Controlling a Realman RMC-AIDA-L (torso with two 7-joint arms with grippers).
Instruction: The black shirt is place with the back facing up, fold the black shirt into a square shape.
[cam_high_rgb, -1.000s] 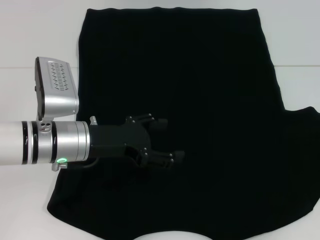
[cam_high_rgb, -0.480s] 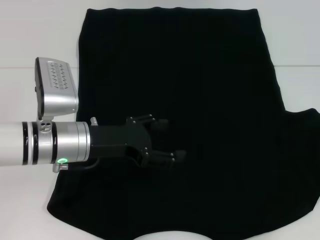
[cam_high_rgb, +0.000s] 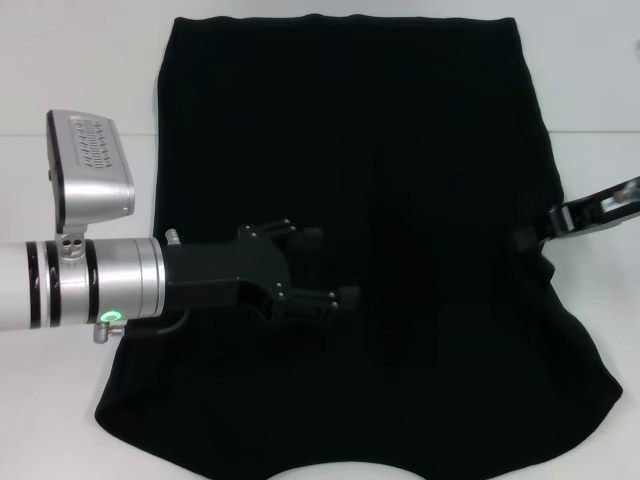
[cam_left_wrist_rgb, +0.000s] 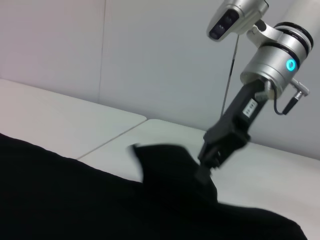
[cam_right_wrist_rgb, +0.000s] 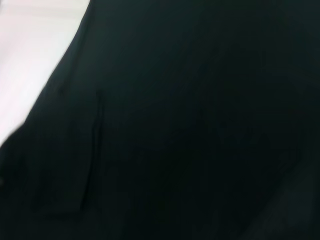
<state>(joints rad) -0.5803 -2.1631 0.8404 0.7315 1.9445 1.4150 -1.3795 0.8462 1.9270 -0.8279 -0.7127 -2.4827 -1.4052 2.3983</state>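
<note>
The black shirt (cam_high_rgb: 400, 200) lies flat on the white counter (cam_high_rgb: 70, 70), long axis top to bottom of frame. Left claw (cam_high_rgb: 325, 270) hovers spread over its centre-left, empty; right claw (cam_high_rgb: 530, 238) pinches its right edge.

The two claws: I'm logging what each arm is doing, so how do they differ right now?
The left claw hangs open over the middle of the black shirt, gripping nothing; the right claw is pinched on the shirt's right edge, lifting a peak of fabric. The left arm reaches far in; the right barely enters. Both are black with silver arms.
</note>
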